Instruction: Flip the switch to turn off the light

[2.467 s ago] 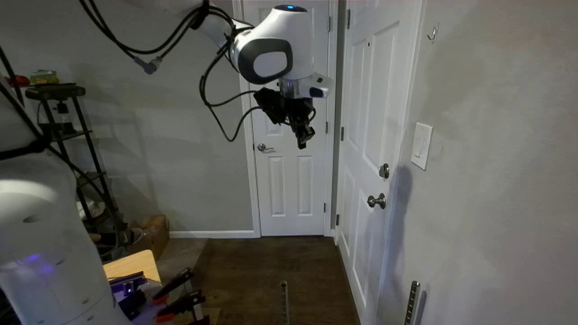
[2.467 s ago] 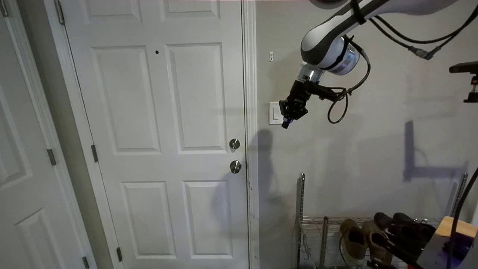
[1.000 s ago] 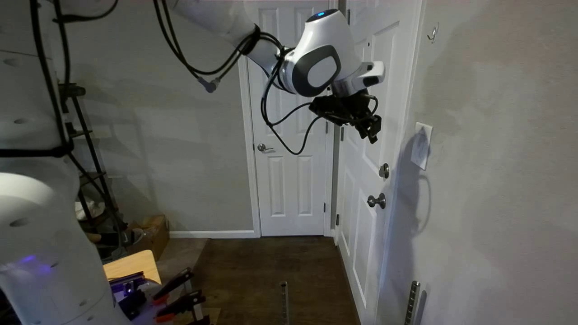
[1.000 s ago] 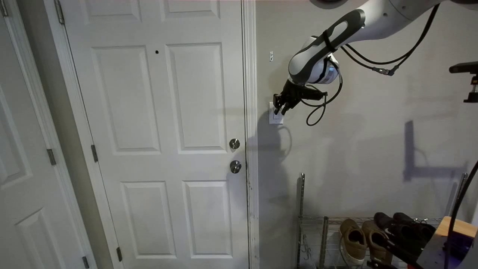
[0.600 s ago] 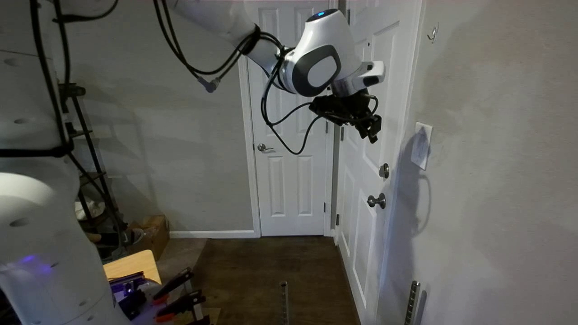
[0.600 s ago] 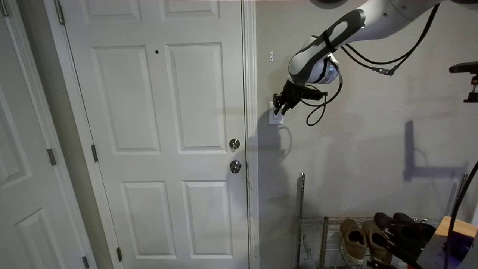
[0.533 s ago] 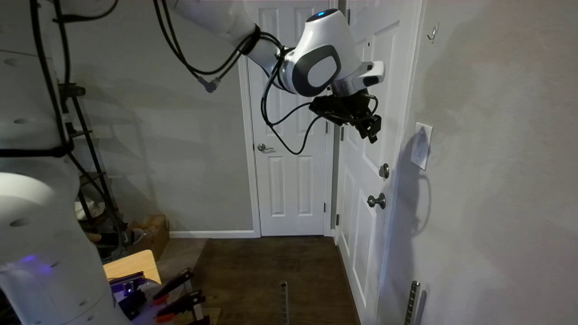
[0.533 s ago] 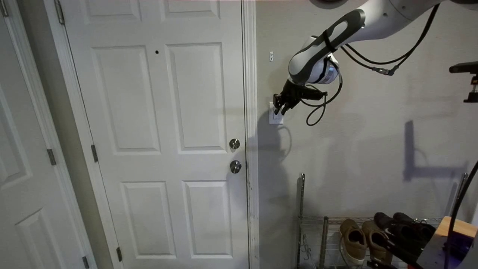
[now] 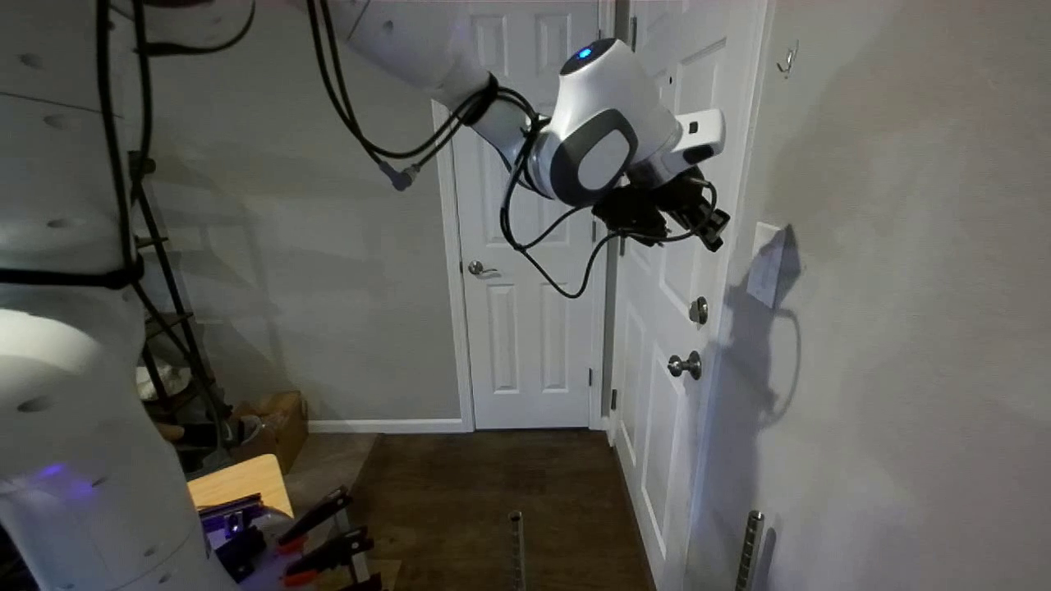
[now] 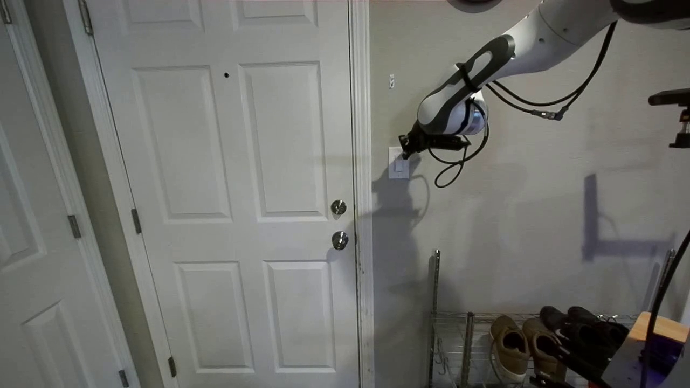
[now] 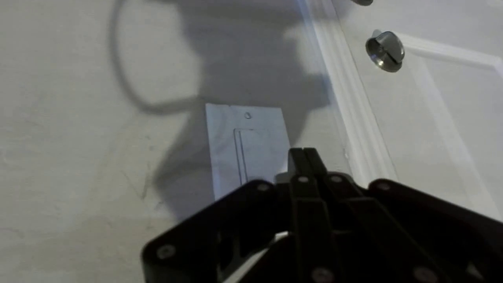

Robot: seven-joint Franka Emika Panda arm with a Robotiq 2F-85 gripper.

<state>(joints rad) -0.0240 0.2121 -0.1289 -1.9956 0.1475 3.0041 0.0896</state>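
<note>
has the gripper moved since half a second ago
Yes: in an exterior view, the gripper now sits further right and slightly higher in the picture, closer to the switch.

Two doors (image 10: 237,237), one switch (image 10: 398,168)

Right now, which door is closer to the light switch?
The door with the round knob and deadbolt: its trim runs right beside the light switch. The other door, with the lever handle, is farther off.
</note>
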